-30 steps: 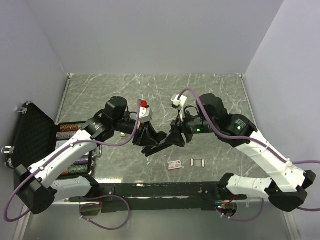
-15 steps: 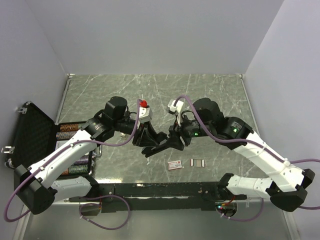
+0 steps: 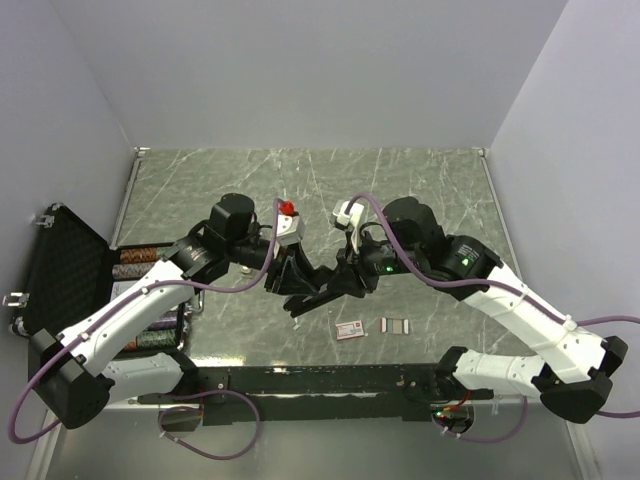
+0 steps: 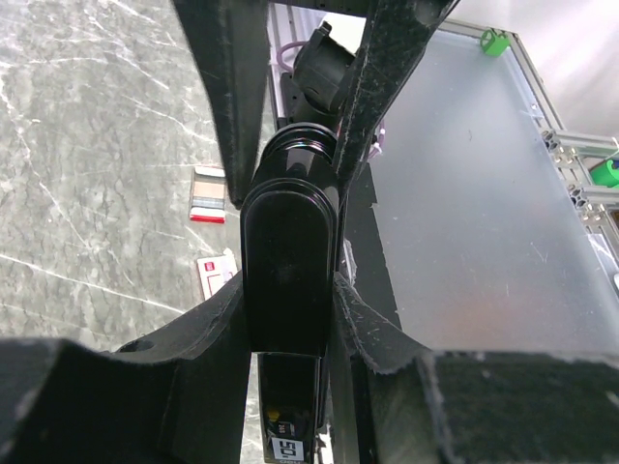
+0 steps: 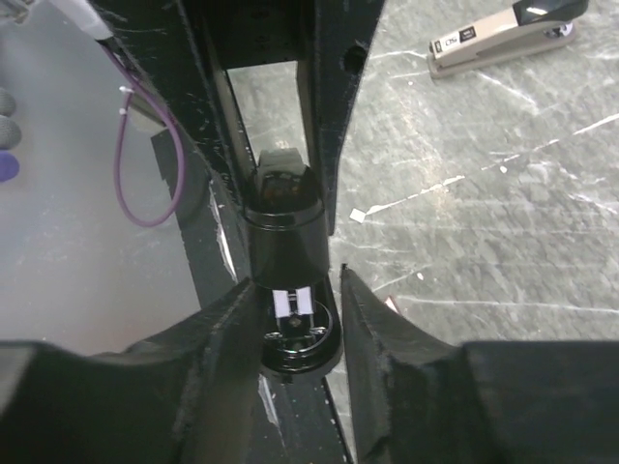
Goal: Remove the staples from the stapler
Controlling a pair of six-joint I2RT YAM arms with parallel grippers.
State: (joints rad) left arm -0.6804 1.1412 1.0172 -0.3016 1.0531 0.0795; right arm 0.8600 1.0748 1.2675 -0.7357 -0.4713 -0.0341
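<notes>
**Black stapler caught between both grippers at centre frame; staples lie below it**

In the top view, a grey marbled tabletop [image 3: 420, 190] carries an open black foam-lined case [image 3: 62, 262] at the left edge. A small red-and-white box [image 3: 350, 330] lies below centre. The flat silver-grey staples [image 3: 397, 325] lie in an open box just right of the closed one. Both arms crowd the middle and hide most of the glossy black stapler [image 3: 305, 298].

The left gripper [image 3: 293, 275] has its fingers [image 4: 193, 338] clamped on both sides of the stapler's body. The right gripper [image 3: 347, 278] has its fingers [image 5: 218, 338] flanking the stapler's rounded end, very near it. Whether they press on it cannot be told. A small pale strip [image 5: 293, 302] shows in that end; what it is cannot be told.

There are two staplers: the black one, and a beige-and-black stapler [image 5: 503, 34] lying on the table at the right wrist view's upper right. There are two boxes, one closed and one open with staples in it. The staples look like two strips side by side, but they are too small to be sure.
</notes>
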